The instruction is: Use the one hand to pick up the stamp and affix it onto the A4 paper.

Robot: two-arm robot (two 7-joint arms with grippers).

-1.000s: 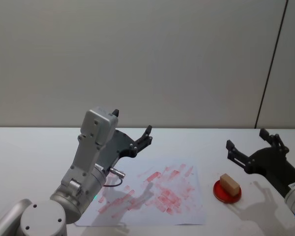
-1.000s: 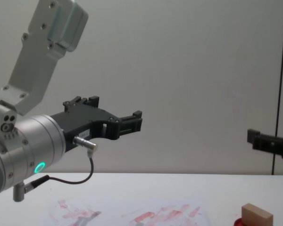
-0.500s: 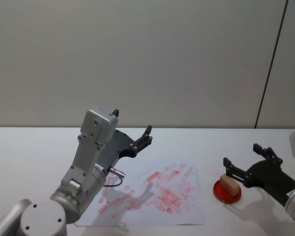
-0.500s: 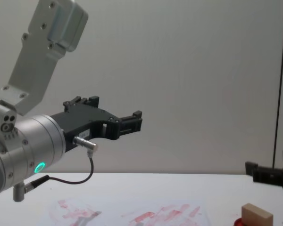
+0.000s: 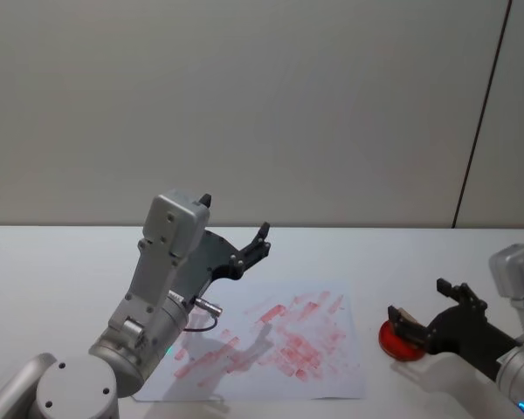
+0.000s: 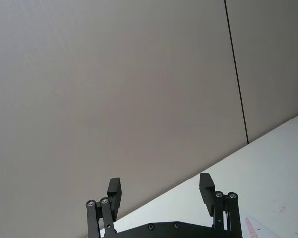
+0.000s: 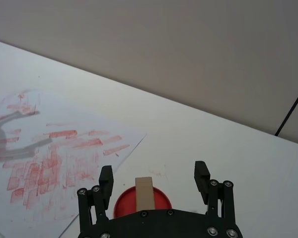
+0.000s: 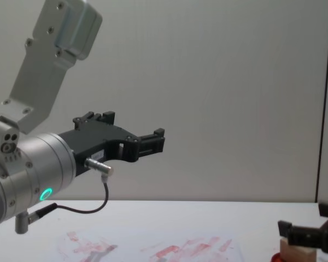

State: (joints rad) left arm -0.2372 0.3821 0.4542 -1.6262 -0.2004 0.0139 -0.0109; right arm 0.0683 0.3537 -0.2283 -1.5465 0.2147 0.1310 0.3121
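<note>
Right gripper point(image 7: 154, 174) sits low at the lower right of the head view. Its jaws are spread wide to either side of the stamp point(image 7: 144, 191), with no contact as far as can be seen. Stamp stands on the red pad point(image 7: 123, 204), just right of the paper point(image 5: 284, 349). Paper lies flat, smeared with red prints. Left gripper point(image 6: 160, 184) hangs raised at centre left of the head view, jaws open, idle. Progress: gripper lined up on the stamp, nothing gripped yet. Closing, lifting, carrying and pressing onto the paper all remain.
</note>
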